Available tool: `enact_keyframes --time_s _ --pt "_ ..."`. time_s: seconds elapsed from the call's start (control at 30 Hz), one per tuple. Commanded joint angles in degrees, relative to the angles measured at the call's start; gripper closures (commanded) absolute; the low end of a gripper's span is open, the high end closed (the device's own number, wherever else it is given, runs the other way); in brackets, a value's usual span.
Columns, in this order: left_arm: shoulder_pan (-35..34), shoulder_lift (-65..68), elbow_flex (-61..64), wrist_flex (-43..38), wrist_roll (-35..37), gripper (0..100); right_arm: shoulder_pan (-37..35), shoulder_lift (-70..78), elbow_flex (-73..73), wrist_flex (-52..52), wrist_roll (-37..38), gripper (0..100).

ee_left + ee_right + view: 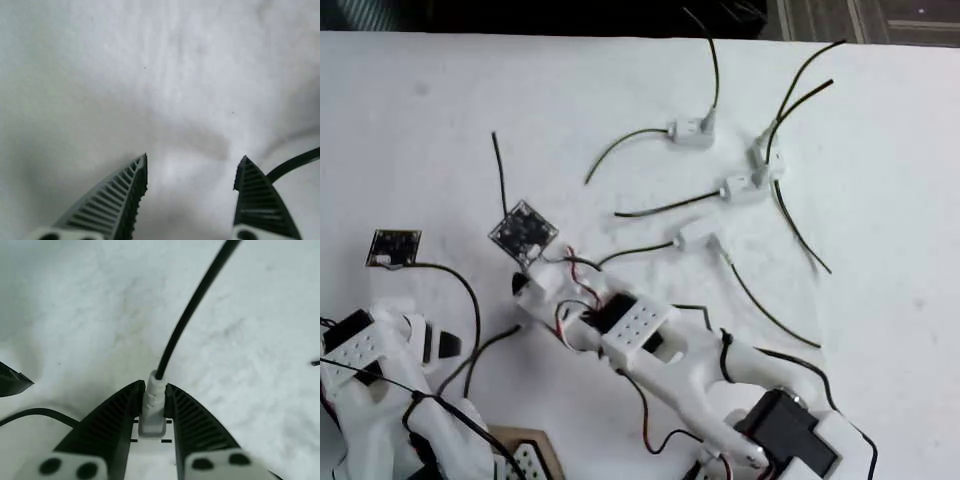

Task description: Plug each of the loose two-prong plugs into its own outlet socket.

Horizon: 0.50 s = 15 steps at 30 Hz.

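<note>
My right gripper [152,388] is shut on a small white two-prong plug [152,412], and the plug's black cord [195,310] runs away over the white table. From above, this arm lies slanted across the table's front with its gripper [533,283] below its camera board [523,236]; the held cord [499,168] trails off toward the back. Several white plug and socket pieces [691,131] [741,188] [693,235] with black cords lie at the middle right. My left gripper [192,161] stands open over bare table, holding nothing.
The left arm [365,355] sits at the front left corner under its camera board [394,247], with black cables [470,300] looping beside it. A black cable [295,162] passes one left finger. Cords [790,225] spread around the white pieces.
</note>
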Motion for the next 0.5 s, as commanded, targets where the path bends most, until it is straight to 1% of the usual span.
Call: enact_keyframes --time_s 0.0,0.1,0.27,0.47 --pt "0.0 -1.3 -0.7 -0.7 1.1 72 0.4 -3.3 -0.3 -0.7 0.4 98.1" --pt "2.1 -1.3 -2.8 -0.7 4.4 72 0.4 -6.8 -0.3 2.5 0.1 98.1" --pt "7.8 -1.3 -7.5 -0.7 10.5 72 0.3 -18.2 1.3 10.5 0.1 98.1" --pt "15.4 -1.3 -15.6 -0.7 20.3 72 0.1 -30.1 7.9 11.8 0.1 98.1"
